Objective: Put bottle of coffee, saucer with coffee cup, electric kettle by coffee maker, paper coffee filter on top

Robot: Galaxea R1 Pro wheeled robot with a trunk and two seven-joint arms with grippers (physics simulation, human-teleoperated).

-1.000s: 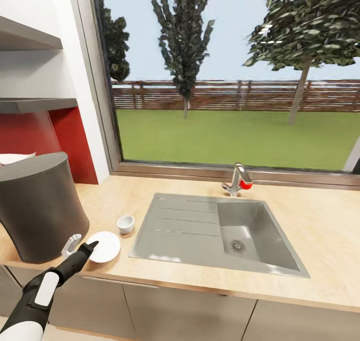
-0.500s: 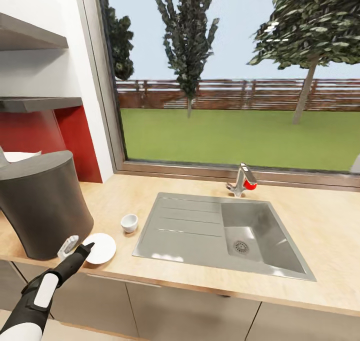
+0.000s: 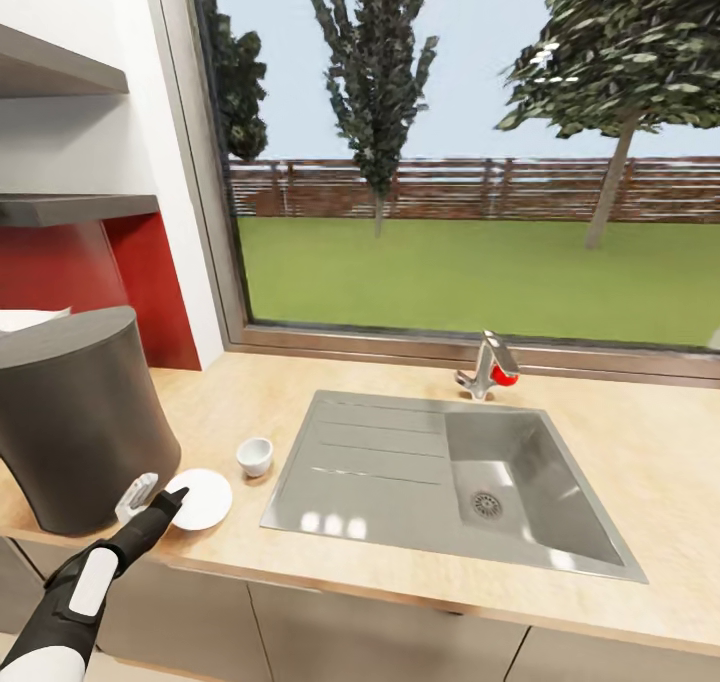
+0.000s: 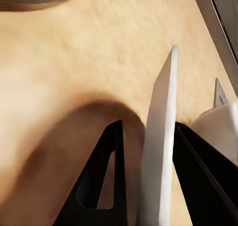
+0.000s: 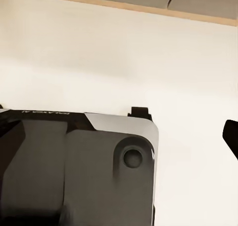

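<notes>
Left gripper [image 4: 146,186] jaws clamped on saucer [image 3: 200,497] rim, saucer above counter [image 3: 640,452] beside coffee maker [image 3: 80,417]; cup [image 3: 254,455] just beyond. Right jaws' state: cannot tell.

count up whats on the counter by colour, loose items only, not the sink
white: 1, the coffee cup
dark grey: 1, the coffee maker
total: 2
</notes>
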